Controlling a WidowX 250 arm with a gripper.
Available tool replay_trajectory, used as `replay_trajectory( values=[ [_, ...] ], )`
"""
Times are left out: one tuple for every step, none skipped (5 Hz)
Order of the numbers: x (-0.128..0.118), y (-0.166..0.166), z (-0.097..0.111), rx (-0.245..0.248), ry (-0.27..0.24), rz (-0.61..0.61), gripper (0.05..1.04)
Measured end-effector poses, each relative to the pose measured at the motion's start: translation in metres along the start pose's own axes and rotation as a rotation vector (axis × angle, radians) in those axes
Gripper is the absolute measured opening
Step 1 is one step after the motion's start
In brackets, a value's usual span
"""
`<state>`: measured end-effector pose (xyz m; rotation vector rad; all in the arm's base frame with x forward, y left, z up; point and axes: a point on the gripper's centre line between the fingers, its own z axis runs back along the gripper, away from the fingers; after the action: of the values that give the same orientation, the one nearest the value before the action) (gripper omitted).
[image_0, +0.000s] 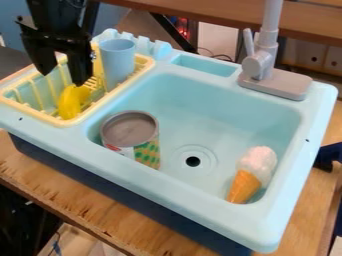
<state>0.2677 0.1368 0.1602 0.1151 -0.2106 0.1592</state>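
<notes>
The black gripper (65, 79) hangs over the yellow dish rack (93, 117) at the upper left, its two fingers apart with nothing between them. Just below its tips a yellow object, perhaps a banana (72, 101), lies in the rack. A light blue cup (118, 62) stands at the rack's back right, beside the gripper. In the light blue sink (194, 107), a can with a grey top (130, 131) rests at the left. An ice cream cone with a white top and orange cone (245, 183) lies at the sink's right front.
A grey faucet (274, 75) rises from the sink's back right edge. The sink unit sits on a wooden table (87, 205), with a drain hole (193, 161) in the basin floor. A dark blue object (329, 156) is at the right edge.
</notes>
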Motion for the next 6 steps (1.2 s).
replay_trajectory(
  values=[
    [-0.004,0.009,-0.009,-0.006,-0.039,0.047,1.001],
    [-0.001,0.014,-0.011,0.021,-0.058,0.09,1.0],
    [0.005,0.014,-0.019,0.013,-0.078,0.139,1.0],
    [0.008,0.012,-0.03,0.0,-0.067,0.185,1.0],
    [0.008,-0.002,-0.036,0.008,-0.026,0.207,1.0],
    [0.002,-0.012,-0.044,0.07,0.083,0.208,1.001]
  ],
)
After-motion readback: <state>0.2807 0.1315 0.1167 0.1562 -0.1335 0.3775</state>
